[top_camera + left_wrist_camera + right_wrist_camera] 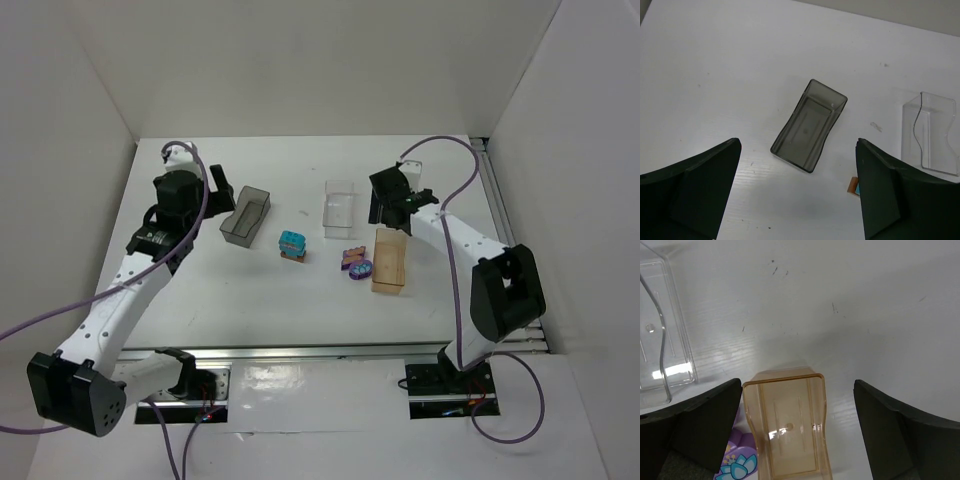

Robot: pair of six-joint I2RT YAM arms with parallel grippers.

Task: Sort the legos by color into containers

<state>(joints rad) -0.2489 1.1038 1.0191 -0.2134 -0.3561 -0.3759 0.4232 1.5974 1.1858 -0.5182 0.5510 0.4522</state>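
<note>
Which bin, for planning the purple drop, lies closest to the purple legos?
The orange-amber bin, right beside the purple legos; the clear bin and dark grey bin sit farther.

Grey bin (246, 216), clear bin (340, 208), amber bin (389, 261), teal brick (292, 241), purple bricks (354, 263).

On the counter (250, 300), the left bin (245, 216) and the middle bin (340, 208) sit toward the far edge. The right bin (390, 262) sits nearer the front. A lego stack (292, 244) lies between the left and middle bins, slightly forward. Other legos (355, 263) lie just beside the right bin's left wall.
</note>
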